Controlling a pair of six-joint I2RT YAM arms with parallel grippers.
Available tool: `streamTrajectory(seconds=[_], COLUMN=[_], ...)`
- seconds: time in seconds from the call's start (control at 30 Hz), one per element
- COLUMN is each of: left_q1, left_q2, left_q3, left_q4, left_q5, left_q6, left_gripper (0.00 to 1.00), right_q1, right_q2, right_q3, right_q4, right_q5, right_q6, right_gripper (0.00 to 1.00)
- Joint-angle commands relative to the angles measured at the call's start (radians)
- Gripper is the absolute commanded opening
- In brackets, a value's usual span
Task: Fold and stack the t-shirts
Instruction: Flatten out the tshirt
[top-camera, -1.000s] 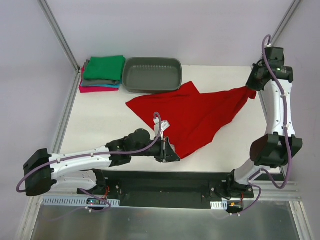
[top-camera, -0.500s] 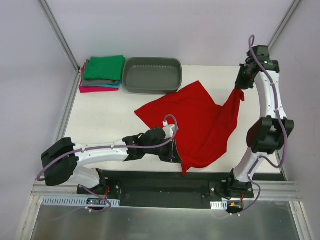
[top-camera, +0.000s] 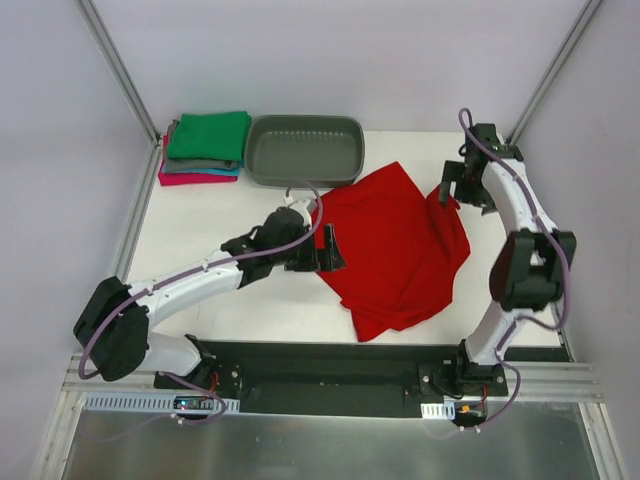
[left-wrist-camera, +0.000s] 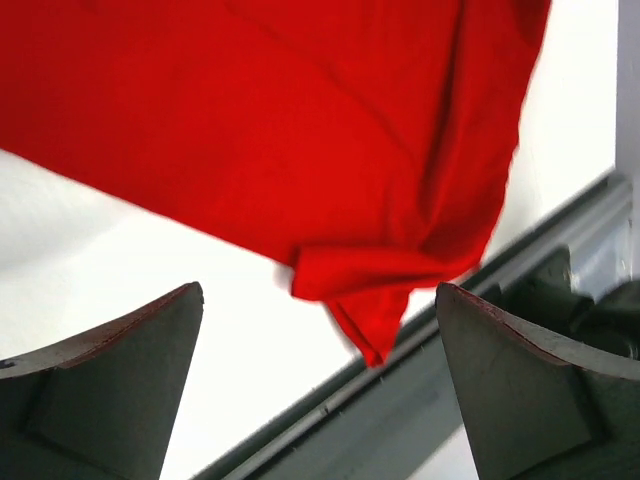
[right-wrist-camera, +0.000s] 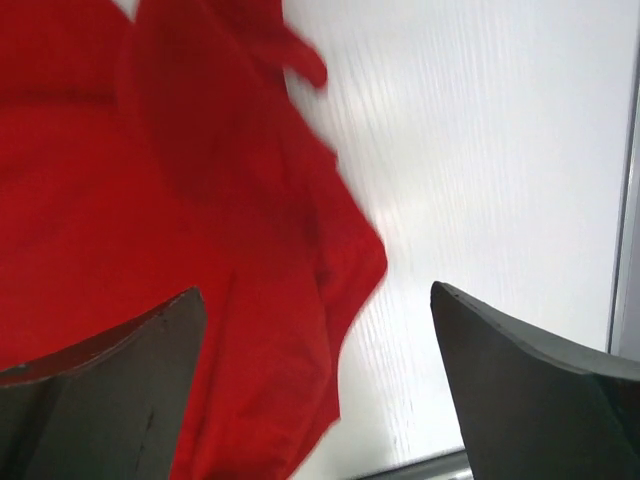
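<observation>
The bright red t-shirt (top-camera: 400, 250) lies loosely folded over itself in the middle of the table, one corner reaching toward the near edge. My left gripper (top-camera: 328, 250) hovers open at the shirt's left edge; in the left wrist view (left-wrist-camera: 318, 290) nothing sits between its fingers and the red cloth (left-wrist-camera: 300, 130) lies below. At the shirt's far right corner my right gripper (top-camera: 447, 190) is open too; the right wrist view (right-wrist-camera: 315, 290) shows the red cloth (right-wrist-camera: 150, 200) beneath, not gripped. A stack of folded t-shirts (top-camera: 205, 148), green on top, rests at the far left.
A grey oval tub (top-camera: 303, 150) stands at the back, between the stack and the red shirt. The black base rail (top-camera: 330, 365) runs along the near table edge. Frame posts rise at the back left and back right corners.
Both grippers went from shut on the red shirt to open and released it. The shirt dropped from a stretched spread into a folded heap. The left arm swung away from me; the right moved inward.
</observation>
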Motion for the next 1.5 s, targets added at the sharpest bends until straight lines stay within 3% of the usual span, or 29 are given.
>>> streamTrajectory(seconds=[0.0,0.1,0.2,0.3,0.47,0.73,0.93,1.23,1.47], left_q1=[0.088,0.166,0.258,0.308,0.326,0.331,0.331,0.315,0.312], left_q2=[0.045,0.187,0.337,0.472,0.621,0.698,0.614,0.211,-0.114], left_q3=[0.132,0.258,0.39,0.494,0.559,0.545,0.394,-0.076,-0.118], left_q4=[-0.033,-0.056,-0.067,-0.095,-0.107,-0.148,-0.175,-0.159,-0.17], left_q5=[-0.131,-0.126,0.013,0.148,0.154,0.072,0.052,0.021,0.021], left_q6=[0.174,0.217,0.234,0.225,0.213,0.202,0.201,0.096,0.081], left_gripper=[0.99,0.99,0.99,0.99,0.99,0.99,0.99,0.99,0.99], right_q1=[0.07,0.154,0.269,0.372,0.464,0.458,0.429,0.307,0.207], right_q2=[-0.402,-0.64,-0.775,-0.834,-0.797,-0.546,-0.383,-0.203,-0.071], right_q3=[-0.347,-0.621,-0.871,-1.006,-1.092,-1.088,-0.997,-0.743,-0.514], right_q4=[0.131,0.235,0.364,0.476,0.525,0.542,0.525,0.412,0.321], right_q5=[0.015,-0.087,-0.239,-0.298,-0.232,-0.197,-0.17,-0.169,-0.119], right_q6=[0.067,0.157,0.26,0.349,0.417,0.415,0.37,0.267,0.135], right_gripper=[0.96,0.96,0.96,0.96,0.96,0.96,0.96,0.96,0.96])
